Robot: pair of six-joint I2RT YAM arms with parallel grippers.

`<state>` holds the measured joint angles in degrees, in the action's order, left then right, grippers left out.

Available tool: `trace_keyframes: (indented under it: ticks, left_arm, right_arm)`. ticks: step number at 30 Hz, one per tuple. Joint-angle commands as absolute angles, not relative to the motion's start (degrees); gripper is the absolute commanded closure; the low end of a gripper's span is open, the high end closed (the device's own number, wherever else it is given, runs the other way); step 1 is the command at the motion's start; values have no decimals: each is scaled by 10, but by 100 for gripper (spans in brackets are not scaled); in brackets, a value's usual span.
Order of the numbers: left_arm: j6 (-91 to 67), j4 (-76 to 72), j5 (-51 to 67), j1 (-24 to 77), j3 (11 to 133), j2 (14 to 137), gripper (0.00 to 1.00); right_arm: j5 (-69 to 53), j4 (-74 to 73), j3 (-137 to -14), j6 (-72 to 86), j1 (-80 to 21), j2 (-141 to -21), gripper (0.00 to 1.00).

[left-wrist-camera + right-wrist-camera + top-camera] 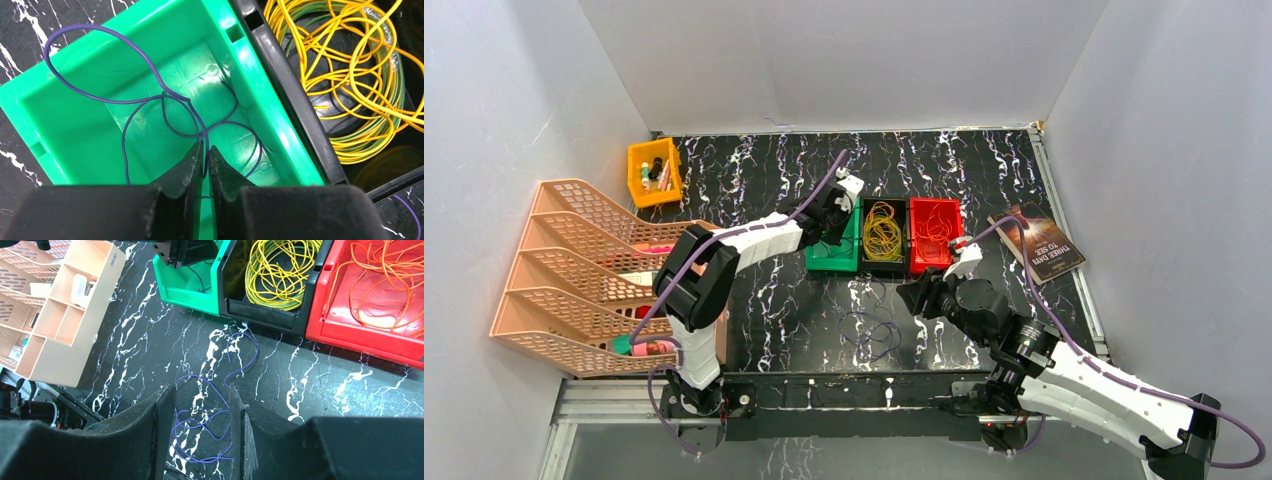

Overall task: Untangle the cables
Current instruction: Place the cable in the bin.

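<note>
Pinching a purple strand [165, 93] in the green bin [265, 115], left pincer [205, 149] is clamped; right pincer [200, 390] gapes empty over loose cables [197, 426]. Likely light, limp: grip single strands

Bright, even overhead lighting. Glare streaks the green bin [260, 90] wall right of the left gripper [205, 148]. Both wrist views show their own fingers [145, 440] out of focus.

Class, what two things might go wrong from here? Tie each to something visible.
1. The purple wire pinched in the left gripper loops out past the rim of the green bin; released, it may spill out.
2. The right gripper, open above the loose purple wires, may grab several strands.
</note>
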<state>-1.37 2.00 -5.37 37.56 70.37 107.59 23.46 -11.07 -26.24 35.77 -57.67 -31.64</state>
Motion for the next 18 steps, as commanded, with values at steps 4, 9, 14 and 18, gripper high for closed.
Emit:
trace_keyframes:
  ticks: [4, 9, 14, 18]
  left_arm:
    - [-16, 43, -52, 367, 743, 1066, 80]
    - [-16, 49, -50, 367, 753, 1045, 64]
    - [-10, 57, -55, 367, 756, 1027, 57]
    - [-12, 60, -57, 367, 751, 1003, 50]
  right_arm:
    - [243, -101, -265, 355, -578, -311, 48]
    - [246, -103, -265, 355, -578, -309, 48]
    - [249, -103, -265, 355, -578, -310, 48]
    - [253, -105, -266, 358, -578, -310, 46]
